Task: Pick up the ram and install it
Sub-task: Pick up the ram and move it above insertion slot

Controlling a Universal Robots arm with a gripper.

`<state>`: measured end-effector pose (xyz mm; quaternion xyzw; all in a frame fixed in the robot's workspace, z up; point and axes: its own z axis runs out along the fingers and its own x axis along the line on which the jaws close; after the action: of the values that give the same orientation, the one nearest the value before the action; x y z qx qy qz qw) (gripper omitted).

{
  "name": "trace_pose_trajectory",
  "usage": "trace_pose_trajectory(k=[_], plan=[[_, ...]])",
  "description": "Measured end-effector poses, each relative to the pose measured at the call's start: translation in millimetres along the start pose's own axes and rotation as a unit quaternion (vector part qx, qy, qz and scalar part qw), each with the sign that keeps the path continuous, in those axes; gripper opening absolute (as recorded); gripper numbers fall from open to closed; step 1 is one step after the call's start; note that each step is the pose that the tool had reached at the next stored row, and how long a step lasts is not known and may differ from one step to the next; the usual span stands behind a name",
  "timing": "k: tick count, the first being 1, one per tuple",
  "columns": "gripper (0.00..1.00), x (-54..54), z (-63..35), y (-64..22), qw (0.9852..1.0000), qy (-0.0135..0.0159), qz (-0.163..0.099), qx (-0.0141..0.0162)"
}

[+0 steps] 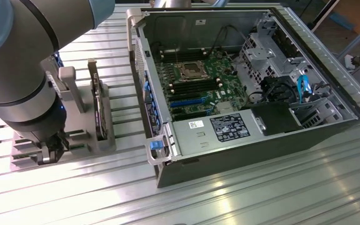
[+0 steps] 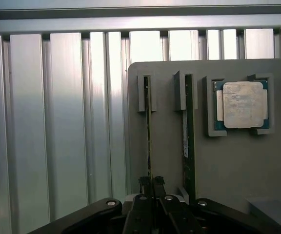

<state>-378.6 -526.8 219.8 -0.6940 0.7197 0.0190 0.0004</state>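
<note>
Ribbed aluminium planks make up the table (image 2: 57, 122), their long grooves catching bright streaks of light, and a flat grey tray (image 2: 228, 165) with raised slots lies on them. Within that tray the ram (image 2: 149, 122) stands on its long edge in a narrow slot, a thin green stick seen nearly edge-on, with its near end running straight into the gripper (image 2: 150, 183). The gripper's two dark fingers are drawn narrow and pinch that end from either side, while the ram sits in its slot. Just beside the gripper, one slot over, a second stick (image 2: 189, 136) stands on edge the same way, parallel to the first and not touching it. Farther from the gripper, past that second stick, a square silver processor chip (image 2: 243, 105) lies flat in its own framed pocket. In the exterior view the bulky grey arm (image 1: 17, 70) reaches down over the tray. Well apart from the gripper, across a stretch of bare table, an open computer case (image 1: 330, 131) lies on its side with its green motherboard (image 1: 198, 79) exposed. Beyond the table's far edge some floor and metal framing show, too unclear to name.
</note>
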Motion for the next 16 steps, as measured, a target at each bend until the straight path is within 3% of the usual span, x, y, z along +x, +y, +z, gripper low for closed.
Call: trace_pose_trajectory(k=[16], plan=[[0.12,-0.3,-11.6,0.3,1.0,0.0,0.0,0.0]])
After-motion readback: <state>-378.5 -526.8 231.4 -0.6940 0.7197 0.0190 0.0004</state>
